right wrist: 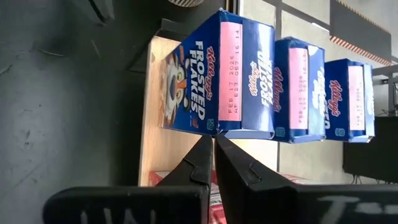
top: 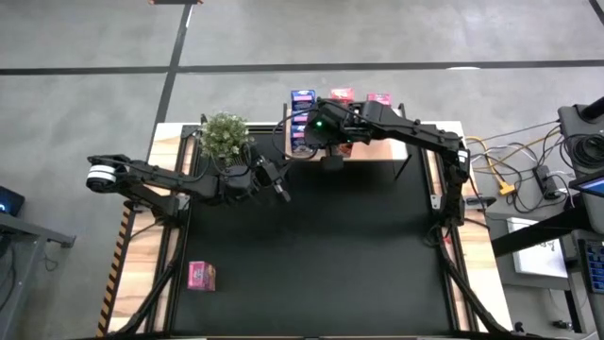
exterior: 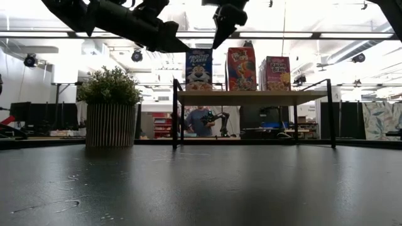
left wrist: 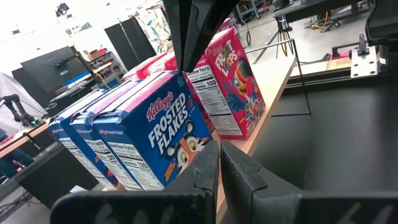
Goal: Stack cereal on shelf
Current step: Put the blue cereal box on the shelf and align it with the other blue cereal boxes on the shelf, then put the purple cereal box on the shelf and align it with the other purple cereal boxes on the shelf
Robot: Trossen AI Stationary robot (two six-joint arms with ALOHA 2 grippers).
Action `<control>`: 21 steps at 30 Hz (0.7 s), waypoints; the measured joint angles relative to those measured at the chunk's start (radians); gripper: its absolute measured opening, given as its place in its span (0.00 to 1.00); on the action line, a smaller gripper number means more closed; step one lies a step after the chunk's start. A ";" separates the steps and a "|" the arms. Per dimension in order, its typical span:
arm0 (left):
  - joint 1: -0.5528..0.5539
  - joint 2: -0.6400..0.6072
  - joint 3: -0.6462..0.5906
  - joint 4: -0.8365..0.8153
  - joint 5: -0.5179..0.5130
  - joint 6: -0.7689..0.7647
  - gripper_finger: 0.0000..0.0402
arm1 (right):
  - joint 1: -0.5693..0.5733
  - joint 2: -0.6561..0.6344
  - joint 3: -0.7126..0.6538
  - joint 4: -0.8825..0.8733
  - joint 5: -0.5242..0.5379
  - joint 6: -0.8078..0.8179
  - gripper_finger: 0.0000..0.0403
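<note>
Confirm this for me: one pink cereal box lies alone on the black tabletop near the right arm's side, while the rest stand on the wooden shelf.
Not quite. The lone pink cereal box lies on the left arm's side of the black tabletop, as the high view shows. The rest holds: the other boxes, such as the Frosted Flakes box, stand on the wooden shelf.

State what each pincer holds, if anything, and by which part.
Nothing. The left pincer and the right pincer are both shut and empty, near the cereal on the shelf.
</note>
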 joint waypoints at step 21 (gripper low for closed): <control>-0.107 -0.039 0.119 -0.213 -0.002 -0.011 0.00 | 0.050 -0.082 -0.009 -0.032 0.013 0.121 0.02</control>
